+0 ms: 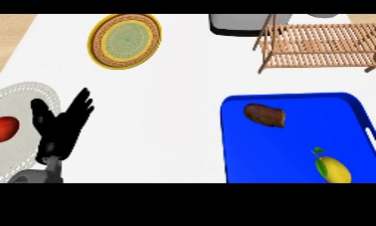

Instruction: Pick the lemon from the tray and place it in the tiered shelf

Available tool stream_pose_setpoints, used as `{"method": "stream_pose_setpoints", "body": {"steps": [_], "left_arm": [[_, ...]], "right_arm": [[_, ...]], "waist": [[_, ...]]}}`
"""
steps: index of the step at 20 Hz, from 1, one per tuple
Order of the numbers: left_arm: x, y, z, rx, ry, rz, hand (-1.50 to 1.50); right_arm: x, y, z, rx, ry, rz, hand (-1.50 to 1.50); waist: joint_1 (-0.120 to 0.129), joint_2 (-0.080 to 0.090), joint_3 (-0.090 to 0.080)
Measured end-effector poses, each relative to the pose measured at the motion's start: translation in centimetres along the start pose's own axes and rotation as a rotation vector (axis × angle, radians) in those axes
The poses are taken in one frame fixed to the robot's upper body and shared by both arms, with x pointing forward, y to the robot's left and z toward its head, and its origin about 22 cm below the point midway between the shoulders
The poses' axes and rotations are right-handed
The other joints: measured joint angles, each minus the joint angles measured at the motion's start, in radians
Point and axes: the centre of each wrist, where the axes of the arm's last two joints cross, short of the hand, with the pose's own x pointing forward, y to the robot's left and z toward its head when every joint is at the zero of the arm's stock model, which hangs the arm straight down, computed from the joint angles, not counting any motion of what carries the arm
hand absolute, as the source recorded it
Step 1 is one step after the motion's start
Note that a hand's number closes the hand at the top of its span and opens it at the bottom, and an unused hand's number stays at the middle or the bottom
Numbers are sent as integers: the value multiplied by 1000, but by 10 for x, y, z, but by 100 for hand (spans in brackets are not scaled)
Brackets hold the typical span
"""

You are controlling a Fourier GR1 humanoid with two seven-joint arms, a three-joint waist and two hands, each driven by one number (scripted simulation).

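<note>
Mostly the frame is filled by a white counter (176, 95), with a strip of wood tone at the upper left corner.

The largest thing on it is a blue tray (294, 135) at the lower right, with a raised rim; its lower and right edges run out of the frame. A slatted wooden tiered shelf (320, 46) stands at the upper right, apart from the tray. At the left edge lies a pale, lace-patterned plate (26, 95), partly cut off. A round plate with a gold rim and a greenish centre (126, 41) sits at the upper left. A grey object (235, 25) at the top centre is half hidden behind the shelf's left legs; I cannot tell what it is.

The left hand (60, 123) shows at the lower left, over the pale plate's right edge. Its fingers are straight and spread apart, pointing up.

A brown food item (264, 115) lies in the tray's upper left part. The lemon (334, 169), yellow with a small green leaf, lies in the tray's lower right corner, well apart from the hand. Between it and the shelf are bare tray floor, the tray's upper rim and a band of counter. A red fruit (6, 128) rests on the pale plate at the frame's left edge.
</note>
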Motion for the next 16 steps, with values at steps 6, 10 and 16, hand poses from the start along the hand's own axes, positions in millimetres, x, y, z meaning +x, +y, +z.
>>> {"method": "stream_pose_setpoints", "body": {"steps": [6, 10, 16], "left_arm": [[-2, -3, 1, -5, 13, -7, 0], [-4, 0, 1, -2, 17, -6, 0], [-5, 0, 2, 8, 22, -4, 0]], "right_arm": [[17, -28, 14, 129, 72, 133, -150], [33, -30, 9, 232, 88, 221, -150], [56, -9, -1, 308, 113, 297, -150]], "waist": [[3, -7, -1], [-3, -12, -3], [-13, -17, -4]]}}
